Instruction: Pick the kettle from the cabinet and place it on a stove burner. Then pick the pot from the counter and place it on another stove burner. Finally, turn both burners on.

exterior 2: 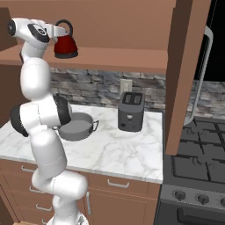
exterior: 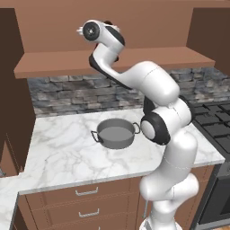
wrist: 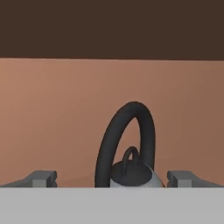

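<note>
Now we see the white arm's two-finger gripper [wrist: 111,178] raised to the plain brown wooden wall cabinet [exterior 2: 110,57], with its jaws standing wide open and holding nothing. In the hand view the two dark fingertips [wrist: 41,178] stand far apart at either side of the small glossy red kettle [exterior 2: 66,45], and its black arched handle [wrist: 127,140] rises between them. We cannot tell if the fingers touch the kettle. The kettle stands upright on the cabinet's long shelf board, at its left part, just beside the hand. Below, the wide shallow grey metal pot [exterior: 116,133] rests on the white marble counter [exterior: 58,148], near the arm. A dark grey toaster [exterior 2: 131,111] stands to the right of the pot, by the stone wall. The black-grated stove burners [exterior 2: 197,154] lie further right on the dark cooktop.
</note>
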Available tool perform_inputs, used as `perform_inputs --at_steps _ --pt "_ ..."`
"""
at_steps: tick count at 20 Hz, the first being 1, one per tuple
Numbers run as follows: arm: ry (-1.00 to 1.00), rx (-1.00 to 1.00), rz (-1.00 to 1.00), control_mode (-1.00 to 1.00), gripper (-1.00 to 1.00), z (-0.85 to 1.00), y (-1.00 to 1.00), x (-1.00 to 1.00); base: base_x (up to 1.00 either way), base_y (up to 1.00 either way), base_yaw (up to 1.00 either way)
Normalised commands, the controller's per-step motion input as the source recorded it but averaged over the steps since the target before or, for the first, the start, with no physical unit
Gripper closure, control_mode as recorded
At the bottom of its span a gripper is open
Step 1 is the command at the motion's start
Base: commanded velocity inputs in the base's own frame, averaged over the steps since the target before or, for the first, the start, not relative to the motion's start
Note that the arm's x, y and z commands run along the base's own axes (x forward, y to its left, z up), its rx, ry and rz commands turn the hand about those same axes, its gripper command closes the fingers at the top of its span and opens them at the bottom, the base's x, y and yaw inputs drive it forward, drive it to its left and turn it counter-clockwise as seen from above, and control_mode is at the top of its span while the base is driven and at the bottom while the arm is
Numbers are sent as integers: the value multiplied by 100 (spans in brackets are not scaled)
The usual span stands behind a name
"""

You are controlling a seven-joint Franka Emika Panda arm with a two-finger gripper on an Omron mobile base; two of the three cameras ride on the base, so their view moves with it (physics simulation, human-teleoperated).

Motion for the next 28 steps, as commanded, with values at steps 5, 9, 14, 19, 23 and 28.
perform_inputs --at_steps 5,9,14,19,23,28 --pt "0 -1 -4 -100 -100 0 1 14 0 0 0" --pt "0 0 -1 -100 -100 0 1 9 0 0 0" --pt "0 0 0 -100 100 0 0 1 0 0 0" --pt "0 0 0 -100 100 0 0 0 0 0 0" --pt "0 0 0 -100 100 0 0 0 0 0 0" --pt "0 0 0 -100 100 0 0 0 0 0 0"
